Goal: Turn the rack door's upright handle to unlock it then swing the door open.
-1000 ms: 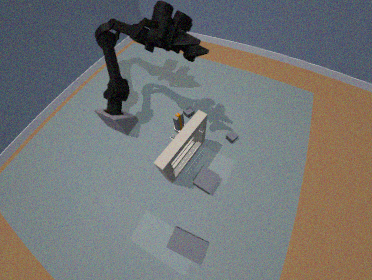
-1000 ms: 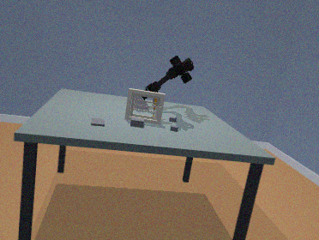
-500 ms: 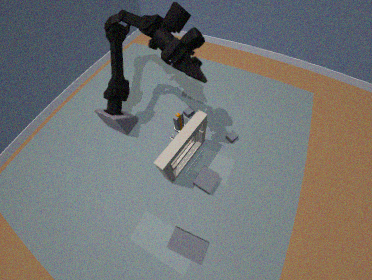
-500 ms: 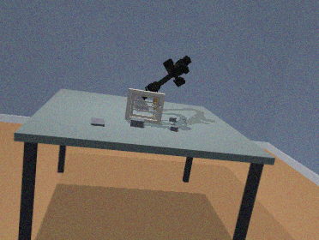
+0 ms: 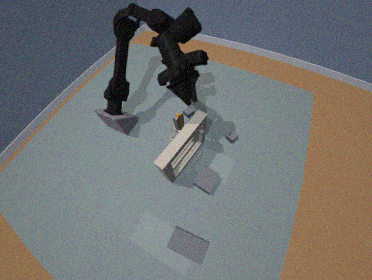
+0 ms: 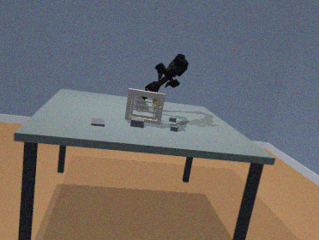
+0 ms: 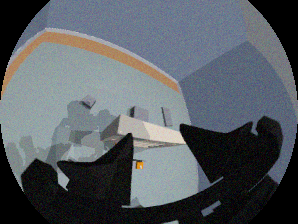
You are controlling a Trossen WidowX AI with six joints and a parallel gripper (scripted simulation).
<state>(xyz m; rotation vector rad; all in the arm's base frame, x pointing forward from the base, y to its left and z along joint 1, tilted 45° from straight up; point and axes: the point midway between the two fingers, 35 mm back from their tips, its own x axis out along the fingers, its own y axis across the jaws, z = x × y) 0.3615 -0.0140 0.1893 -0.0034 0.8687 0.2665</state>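
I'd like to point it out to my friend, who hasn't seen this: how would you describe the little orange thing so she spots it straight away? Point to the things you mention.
On the big pale blue-green table (image 5: 260, 150) (image 6: 77, 116) stands an upright, pale rectangular frame (image 5: 181, 139) (image 6: 129, 105) (image 7: 150, 131). Beside it, on the side nearer the black arm's base, is the small orange piece (image 5: 179, 115) (image 7: 140, 165). Its bright colour sets it apart from the grey blocks nearby.

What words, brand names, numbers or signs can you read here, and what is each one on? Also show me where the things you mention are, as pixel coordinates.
None can be read.
The rack frame (image 5: 176, 145) (image 6: 129, 105) (image 7: 155, 133): no lettering shows.
The orange piece by it (image 5: 178, 116) (image 7: 140, 165): a tiny pale speck in the wrist view, too small and blurred to tell if it is a mark.
The black arm (image 5: 120, 65) (image 6: 177, 68) and the grey blocks: no lettering shows.
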